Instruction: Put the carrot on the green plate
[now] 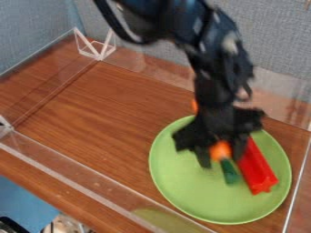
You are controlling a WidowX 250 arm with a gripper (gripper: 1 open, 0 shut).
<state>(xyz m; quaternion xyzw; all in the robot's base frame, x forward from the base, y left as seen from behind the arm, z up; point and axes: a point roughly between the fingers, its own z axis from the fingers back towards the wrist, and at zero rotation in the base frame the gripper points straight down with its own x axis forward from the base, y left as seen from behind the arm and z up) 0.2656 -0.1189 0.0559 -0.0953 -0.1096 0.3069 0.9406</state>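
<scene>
Carrot [224, 157]: small, smooth orange, dark green end pointing down-right | your claw [221, 153] is pinching it, lower right, over the green plate [183, 177] | plate: round, flat | red ridged bar [256, 168] beside | shiny wooden bench [85, 100]

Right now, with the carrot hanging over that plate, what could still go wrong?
The end effector holds the carrot right beside the red ridged bar on the green plate. Coming down, it might bump that bar or set the carrot on it. Released there, the carrot could also roll.
</scene>
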